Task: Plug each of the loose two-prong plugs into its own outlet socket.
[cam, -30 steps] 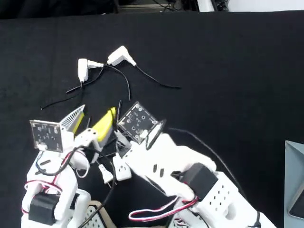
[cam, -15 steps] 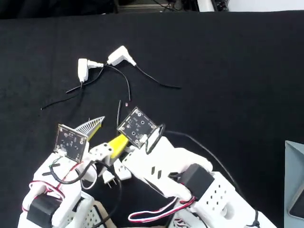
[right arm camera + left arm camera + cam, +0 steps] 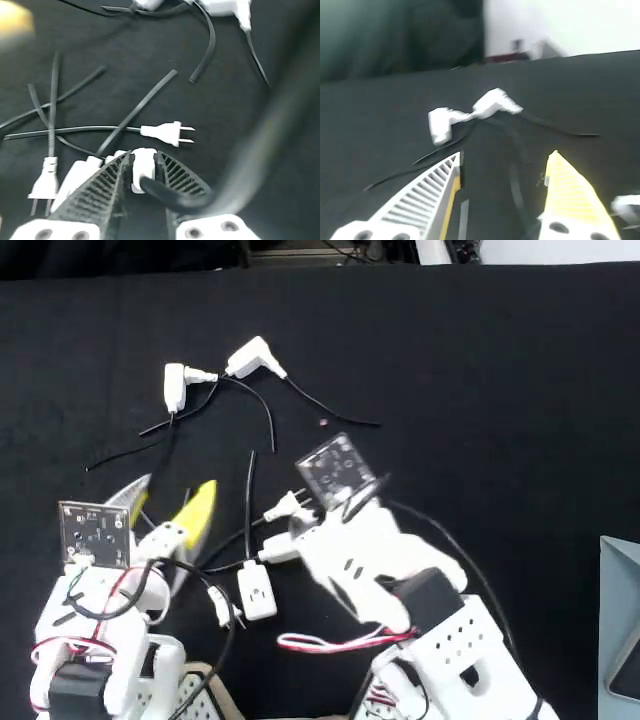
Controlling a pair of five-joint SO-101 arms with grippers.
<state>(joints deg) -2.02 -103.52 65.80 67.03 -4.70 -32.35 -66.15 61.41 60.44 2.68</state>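
Right hand [image 3: 141, 156]: its black ribbed fingers are closed on a small white plastic connector body [image 3: 142, 170] that trails a thick black cord.
Hidden in the grip: the fingers cover the connector's sides and its far end is cut off, so I cannot tell whether it is a plug or a socket.
Nearest loose piece: a white two-prong plug on a thin black cord [image 3: 164, 132] lies flat just beyond the right fingertips, apart from them, its prongs pointing away from its cord.
Beside the right hand: a white rectangular socket block [image 3: 257, 592] lies close to one finger. A second, smaller white two-prong plug [image 3: 220, 605] lies just past it, towards the left arm.
Left hand [image 3: 177, 483]: it is spread wide with one white ribbed finger and one yellow finger, holding nothing.
Far pieces: two white plastic connectors, [image 3: 175, 385] and [image 3: 255, 358], lie end to end and touching, well beyond both hands. In the left wrist view they are blurred.
Surface: a black cloth-covered desk [image 3: 500, 390], with black cords crossing between the pieces.
Writing: the marks on the black square wrist boards [image 3: 335, 468] are too small to read.
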